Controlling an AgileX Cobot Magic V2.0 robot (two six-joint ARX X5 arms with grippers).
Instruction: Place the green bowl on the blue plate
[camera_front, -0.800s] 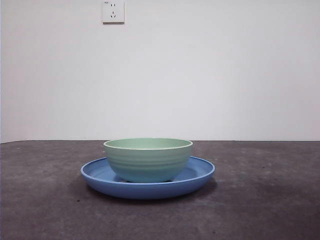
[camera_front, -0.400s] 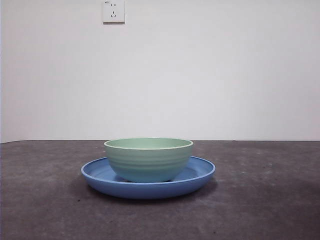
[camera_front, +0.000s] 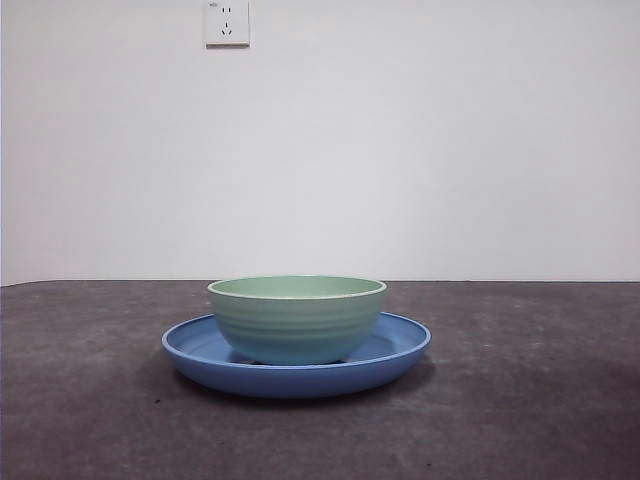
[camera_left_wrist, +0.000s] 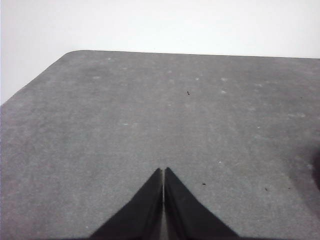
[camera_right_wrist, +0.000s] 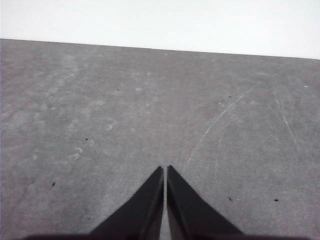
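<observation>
The green bowl (camera_front: 297, 318) sits upright inside the blue plate (camera_front: 395, 352), roughly centred, so placing looks done and no further move seems needed beyond keeping both arms clear. The left gripper (camera_left_wrist: 163, 172) and right gripper (camera_right_wrist: 165, 171) each hang over bare desk (camera_front: 520, 400) with jaws pressed together, holding nothing. The desk is dark grey and speckled; behind it a plain white wall (camera_front: 450, 140) carries a socket (camera_front: 227, 22) at upper left.
</observation>
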